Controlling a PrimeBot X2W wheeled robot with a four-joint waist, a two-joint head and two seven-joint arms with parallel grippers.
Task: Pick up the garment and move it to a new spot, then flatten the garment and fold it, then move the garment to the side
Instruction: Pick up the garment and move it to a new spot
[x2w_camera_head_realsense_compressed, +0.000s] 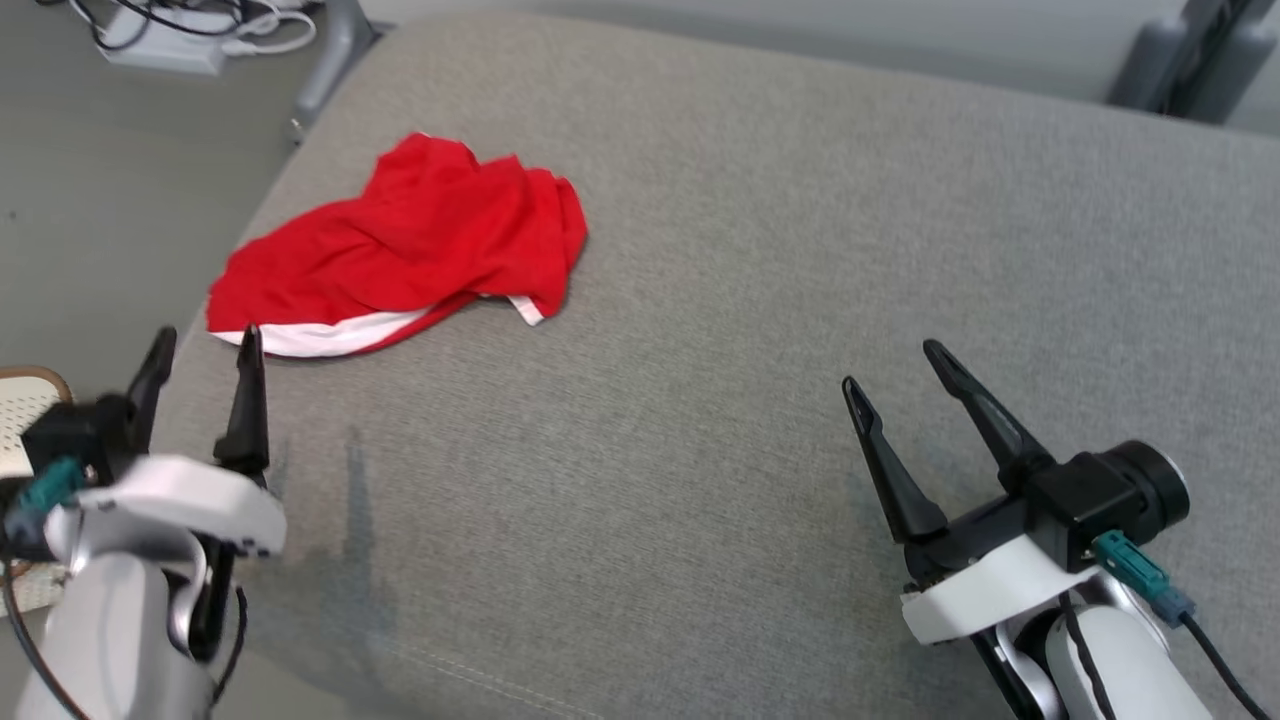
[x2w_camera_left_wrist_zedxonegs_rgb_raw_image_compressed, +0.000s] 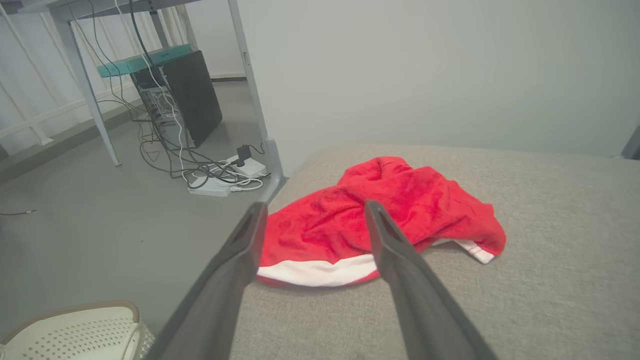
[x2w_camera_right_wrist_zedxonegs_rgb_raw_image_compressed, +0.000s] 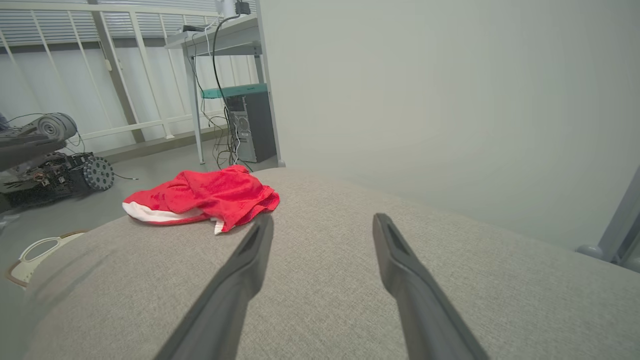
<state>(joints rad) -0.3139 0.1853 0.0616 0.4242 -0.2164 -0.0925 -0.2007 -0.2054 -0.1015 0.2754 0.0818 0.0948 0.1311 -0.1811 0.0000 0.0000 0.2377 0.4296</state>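
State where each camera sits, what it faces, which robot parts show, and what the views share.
Head view: up high, looking down on the grey cushion; left gripper and right gripper, both open.
Left wrist view: low, along its own fingers, at the red garment close ahead.
Right wrist view: low, along its own fingers; garment farther, upper left.
Shared: garment and cushion.

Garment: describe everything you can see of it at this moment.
The garment is bright red with a white band along its near edge and white trim on one turned-up corner. The fabric looks soft and towel-like. It lies crumpled and unfolded in a low heap near the far left edge of the grey cushion. The open left end effector is just short of the band; nothing grips the garment.
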